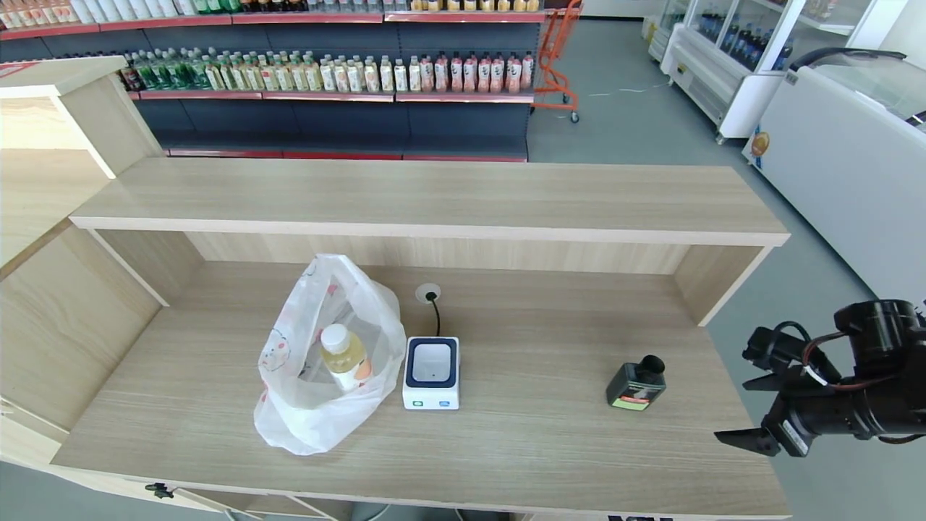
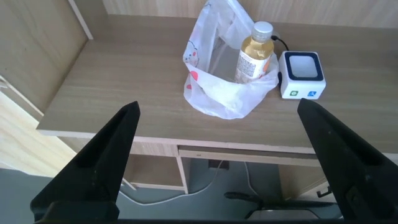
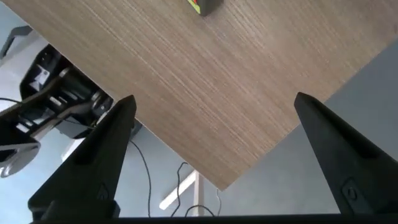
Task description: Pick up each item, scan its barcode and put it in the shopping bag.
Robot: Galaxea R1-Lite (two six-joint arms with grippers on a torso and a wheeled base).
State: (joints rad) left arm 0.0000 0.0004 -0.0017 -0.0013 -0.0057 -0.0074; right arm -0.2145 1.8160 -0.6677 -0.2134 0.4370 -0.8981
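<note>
Wood counter has one loose item: dark bottle, right side, well apart from scanner & shopping bag at left-centre. Right gripper hangs off the near-right edge, jaws wide, nothing held; left gripper also wide, empty. Judgement: approach from the right, clamp the body under the cap, leave label uncovered for scanning. Bottle prob. upright, long axis vertical, cap up, label facing near.
</note>
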